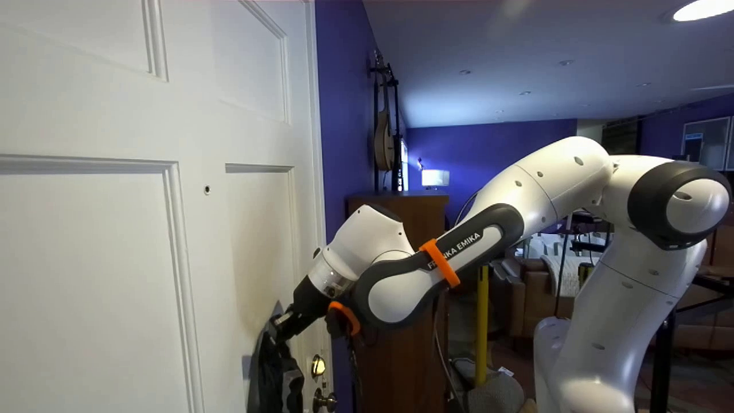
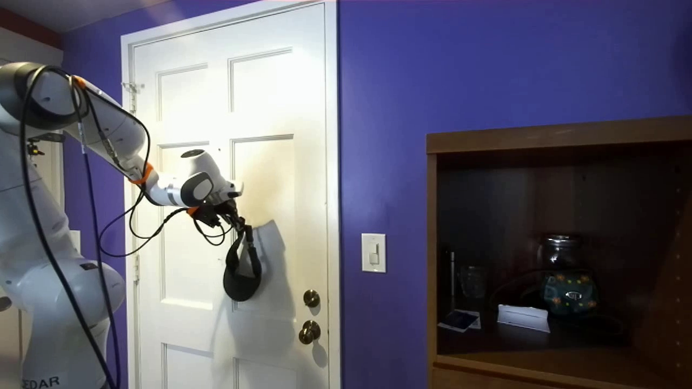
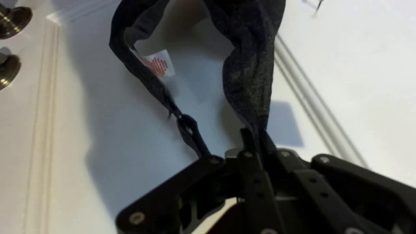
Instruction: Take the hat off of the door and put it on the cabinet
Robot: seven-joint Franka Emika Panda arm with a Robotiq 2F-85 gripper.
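Note:
The blackish floppy hat [image 2: 241, 286] hangs in front of the white panelled door [image 1: 103, 275], below my gripper [image 2: 246, 231]. In the wrist view my gripper [image 3: 256, 136] is shut on the gathered end of one side of the hat [image 3: 252, 71]. A thin strap with a white tag runs down the hat's other side to the gripper. In an exterior view the hat [image 1: 269, 373] hangs close to the door, partly cut off by the bottom edge; I cannot tell whether it touches. The dark brown cabinet [image 2: 557, 132] also shows behind the arm in an exterior view [image 1: 395, 367].
Brass knobs [image 2: 310, 332] stick out near the door's edge. A small dark hook [image 3: 319, 5] shows on the door. The cabinet's open compartment holds a jar [image 2: 561, 249], a flowered bag [image 2: 570, 294], and a white card [image 2: 523, 317]. A yellow post [image 1: 481, 327] stands behind the arm.

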